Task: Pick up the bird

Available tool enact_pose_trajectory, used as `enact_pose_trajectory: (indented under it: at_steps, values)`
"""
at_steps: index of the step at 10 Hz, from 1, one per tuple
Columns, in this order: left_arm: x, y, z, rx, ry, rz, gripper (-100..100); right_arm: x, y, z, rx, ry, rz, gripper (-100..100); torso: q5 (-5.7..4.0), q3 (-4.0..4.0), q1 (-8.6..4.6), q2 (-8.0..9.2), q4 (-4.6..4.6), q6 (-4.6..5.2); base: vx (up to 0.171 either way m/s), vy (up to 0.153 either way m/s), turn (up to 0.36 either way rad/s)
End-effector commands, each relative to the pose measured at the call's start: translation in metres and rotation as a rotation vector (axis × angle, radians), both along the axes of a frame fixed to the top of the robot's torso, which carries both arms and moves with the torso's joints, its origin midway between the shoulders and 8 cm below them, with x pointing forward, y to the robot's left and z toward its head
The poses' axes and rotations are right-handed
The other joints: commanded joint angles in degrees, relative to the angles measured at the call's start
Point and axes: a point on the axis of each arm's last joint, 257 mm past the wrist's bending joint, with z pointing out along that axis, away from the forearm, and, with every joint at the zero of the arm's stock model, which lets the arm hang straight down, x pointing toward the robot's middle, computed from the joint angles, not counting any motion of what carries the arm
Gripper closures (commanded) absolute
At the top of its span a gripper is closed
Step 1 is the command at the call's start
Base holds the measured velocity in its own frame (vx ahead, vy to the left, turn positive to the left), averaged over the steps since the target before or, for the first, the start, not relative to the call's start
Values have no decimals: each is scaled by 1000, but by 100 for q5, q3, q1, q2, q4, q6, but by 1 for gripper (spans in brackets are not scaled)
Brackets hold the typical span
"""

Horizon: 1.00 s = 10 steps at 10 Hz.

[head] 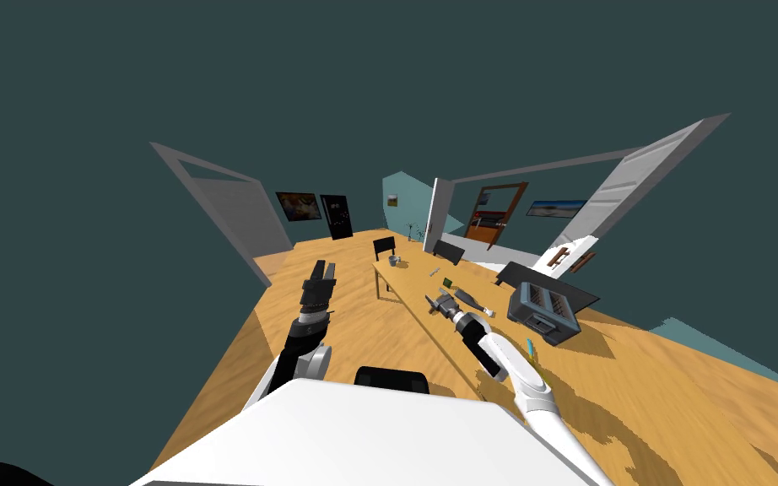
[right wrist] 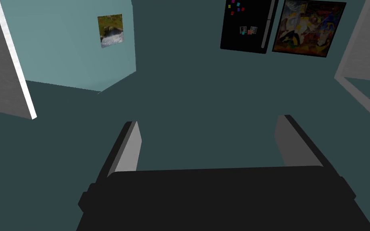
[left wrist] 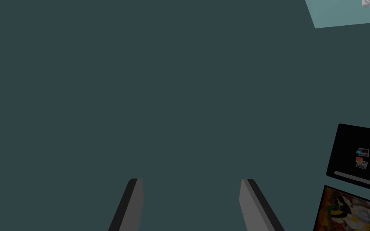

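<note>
A long wooden table stretches ahead and to my right. On it lies a small, dark grey, elongated thing with a white end, perhaps the bird; its shape is too small to tell. My right gripper hovers over the table just beside that thing, raised and pointing at the far wall, its fingers open with nothing between them. Over the floor left of the table, my left gripper is also raised, and its fingers stand open and empty.
A grey toaster sits on the table to the right, with a dark chair back beyond the table's edge. A mug and small bits lie at its far end. One black chair stands at the far end.
</note>
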Motion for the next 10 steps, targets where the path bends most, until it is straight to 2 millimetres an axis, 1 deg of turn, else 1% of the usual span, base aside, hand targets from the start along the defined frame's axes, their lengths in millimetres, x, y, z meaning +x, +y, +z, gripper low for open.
enact_pose_trajectory:
  at_steps: [1,2,3,4,5,6,7,8,9,10]
  values:
    - [0,0,0,0,0,0,0,0,-5,-16,-71,17,6,-100,0,0,0,0,0,0,-3,-7,11]
    - [0,0,0,0,0,0,0,0,-5,-17,-82,17,8,-100,-1,0,0,0,0,1,0,0,0]
    - [0,0,0,0,0,0,0,3,-14,-32,-163,32,16,-100,0,0,2,0,0,1,0,-4,14]
    - [0,0,0,0,0,0,0,2,-16,-37,-191,39,20,-100,0,-1,1,-1,0,0,0,0,0]
    - [0,0,0,0,0,0,0,1,-16,-38,-202,40,22,-100,0,-1,1,-1,0,1,0,0,0]
    - [0,0,0,0,0,0,0,4,-26,-52,-283,54,33,-100,0,0,3,0,0,1,3,-1,14]
    - [0,0,0,0,0,0,0,2,-28,-57,-310,61,37,-100,0,-1,3,-2,-1,0,5,-1,11]
    - [0,0,0,0,0,0,0,2,-28,-58,-319,62,39,-100,0,-1,3,-2,-1,1,0,0,0]
    - [0,0,0,0,0,0,0,4,-40,-73,-397,80,50,-100,0,-1,4,-1,0,1,7,2,15]
    - [0,0,0,0,0,0,0,3,-41,-76,-420,83,56,-100,0,-2,3,-4,-1,0,8,1,9]
